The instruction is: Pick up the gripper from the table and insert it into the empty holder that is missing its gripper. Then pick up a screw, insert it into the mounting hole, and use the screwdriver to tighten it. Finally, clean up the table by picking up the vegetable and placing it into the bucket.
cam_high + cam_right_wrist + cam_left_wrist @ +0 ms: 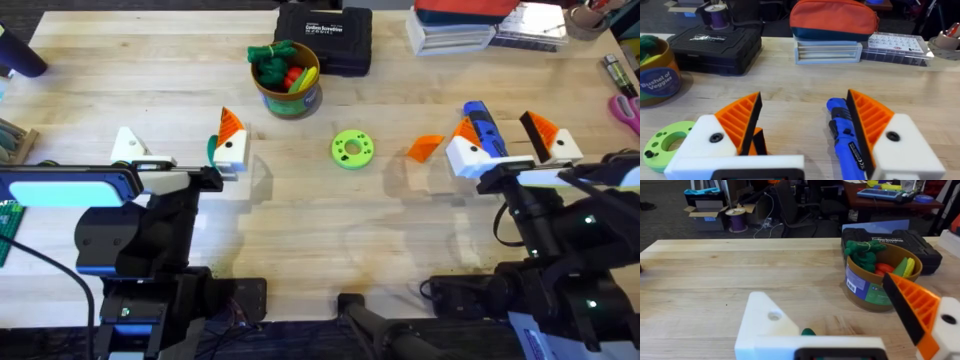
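Looks barely begun, judging by the layout. Finds the loose orange gripper [424, 148] lying flat on the table [300, 230], right of the middle and about halfway between the near and far edges, just beside the right gripper [503, 128] and held by nothing. Shows the holder [127, 145] bare on the left gripper [177, 135], close to the left edge, with no orange wedge seated and the mounting hole [774, 315] open and unfilled. Has the left gripper spread wide and gripping nothing, with the vegetable [213, 150] down on the tabletop between the two fingers; cannot tell whether touching either. Has the right gripper parted as well, fingers set either side of the screwdriver [483, 125] toward the right edge, the blue barrel close against one orange pad yet apparently not clamped. Places the bucket [290, 102] near the far edge, a little left of the middle, already stocked with other toy vegetables and well apart from the dark green one. Puts a green disc [352, 149] with holes near the middle of the tabletop; cannot tell whether any screw sits in it. Leaves, by this reading, every step to do: seating the wedge, fetching and driving a screw, dropping the vegetable into the bucket
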Controlling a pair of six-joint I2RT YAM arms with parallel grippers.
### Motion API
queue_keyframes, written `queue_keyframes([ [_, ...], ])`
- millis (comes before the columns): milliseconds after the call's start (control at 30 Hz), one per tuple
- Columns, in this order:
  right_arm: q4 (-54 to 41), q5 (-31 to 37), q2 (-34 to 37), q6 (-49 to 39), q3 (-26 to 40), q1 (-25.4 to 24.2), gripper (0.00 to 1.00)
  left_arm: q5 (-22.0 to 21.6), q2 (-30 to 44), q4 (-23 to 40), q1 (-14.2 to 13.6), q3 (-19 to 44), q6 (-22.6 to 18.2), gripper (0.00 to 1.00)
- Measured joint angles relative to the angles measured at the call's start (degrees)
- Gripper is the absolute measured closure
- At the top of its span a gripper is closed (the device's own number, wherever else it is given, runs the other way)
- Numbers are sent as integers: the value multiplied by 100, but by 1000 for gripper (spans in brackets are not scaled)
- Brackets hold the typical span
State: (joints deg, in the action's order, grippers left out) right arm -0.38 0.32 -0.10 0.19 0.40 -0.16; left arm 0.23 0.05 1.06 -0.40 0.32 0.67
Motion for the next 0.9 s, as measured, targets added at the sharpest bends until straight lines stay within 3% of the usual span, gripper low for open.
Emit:
queue_keyframes([
  [367,-14,2,0,-2,0,0,8,-4,-1,2,0,4,2,15],
  [467,141,10,0,-2,0,-2,8,-2,-2,348,0,133,3,15],
  [533,15,13,0,2,85,-2,8,-2,0,888,0,453,4,15],
  [667,-1248,112,192,35,803,-2,9,2,257,2286,0,1741,2,15],
  [900,-3161,276,1110,72,2891,-2,8,-2,1986,5290,0,4530,4,15],
])
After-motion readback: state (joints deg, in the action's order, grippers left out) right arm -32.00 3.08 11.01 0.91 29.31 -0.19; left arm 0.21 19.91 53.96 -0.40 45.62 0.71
